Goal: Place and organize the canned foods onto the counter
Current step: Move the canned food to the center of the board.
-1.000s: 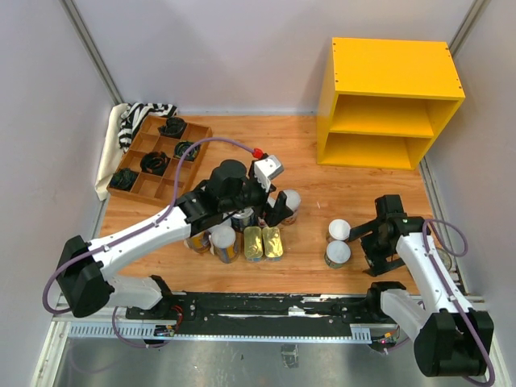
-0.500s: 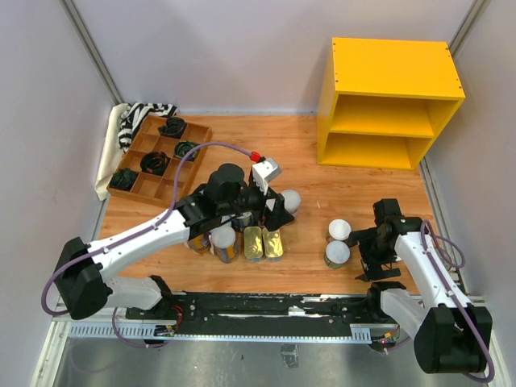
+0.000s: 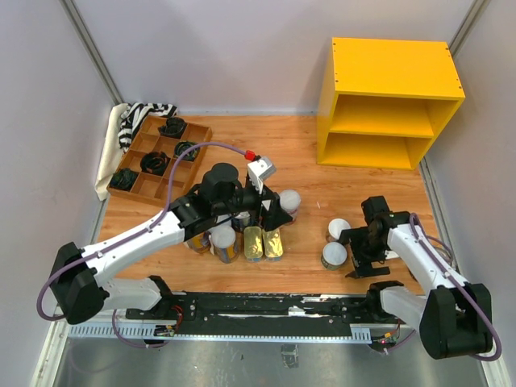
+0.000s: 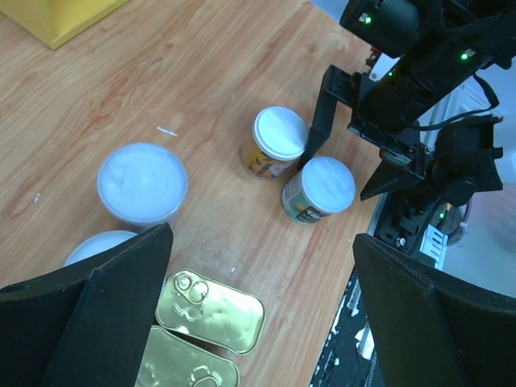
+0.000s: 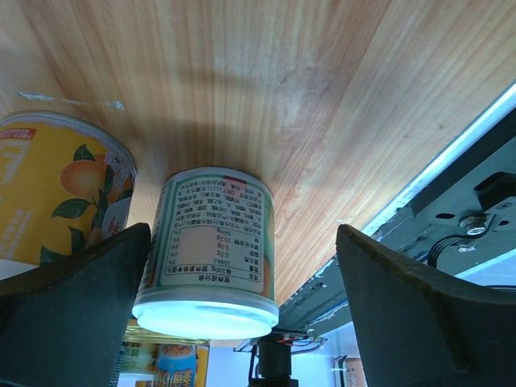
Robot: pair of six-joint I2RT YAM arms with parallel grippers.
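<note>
Left arm (image 3: 145, 238): goes from its base at the near left up and to the right; the wrist hangs over the bunch of cans (image 3: 222, 238) in the middle of the surface (image 3: 314, 173)
Left claw (image 4: 262, 322): fingers wide apart; holds nothing; it looks down on the gold tins (image 4: 210, 310) and the tall can (image 4: 143, 181)
Right arm (image 3: 419, 258): goes up from its base at the near right, then bends and points left; the wrist is low, close to the surface
Right claw (image 5: 242, 314): fingers apart; the green can (image 5: 214, 234) is between them at the open end; there is a gap on one side, so it is not squeezed
Green can: short, white lid; stands on the surface near the front edge, just beside the orange can (image 5: 56, 193)
Orange can: short, white lid, fruit on its label; stands just behind the green can in the top view; no claw is on it
Tall can: white lid; stands at the right side of the bunch, close to the left claw
Gold tins: two flat ones lying side by side at the front of the bunch
Counter (image 3: 391, 68): yellow, at the far right corner; no cans on its top or shelves; all cans in view are on the surface, well apart from it
Tray (image 3: 157, 161): brown, at the far left, with dark things in its boxes
</note>
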